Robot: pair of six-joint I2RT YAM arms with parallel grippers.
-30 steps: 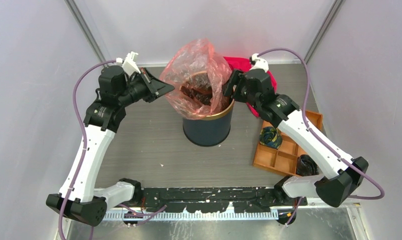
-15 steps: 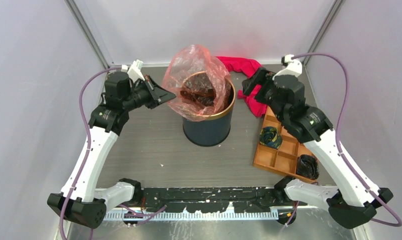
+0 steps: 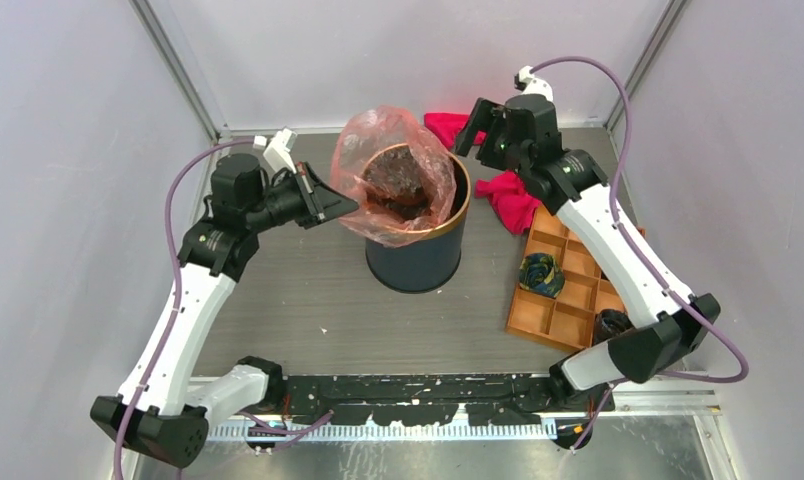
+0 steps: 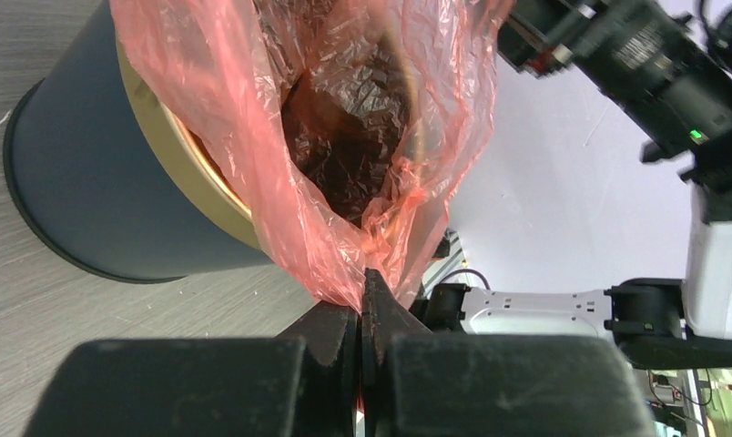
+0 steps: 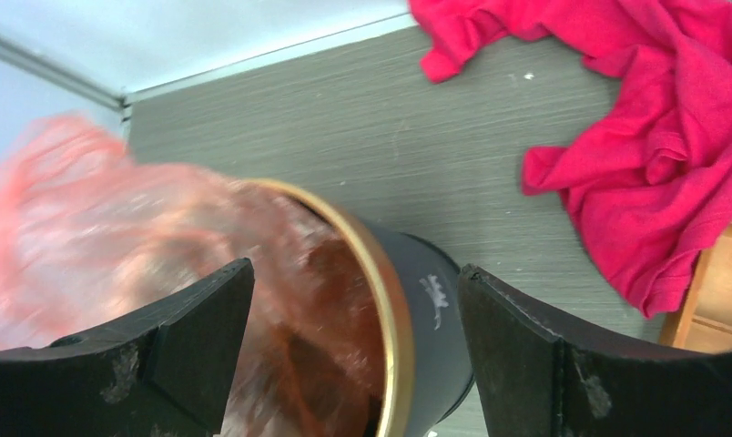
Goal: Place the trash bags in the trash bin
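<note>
Pinched thin translucent red-pink film bag (image 4: 344,182) w/ left gripper (image 4: 360,291) beside gold-rimmed navy cylindrical bin (image 3: 415,262); held right gripper (image 5: 353,309) agape above bin. Prob. needed slow downward tuck, no tearing.

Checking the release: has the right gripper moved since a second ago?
Yes. The right gripper has pulled back from the bin rim toward the back wall.
</note>
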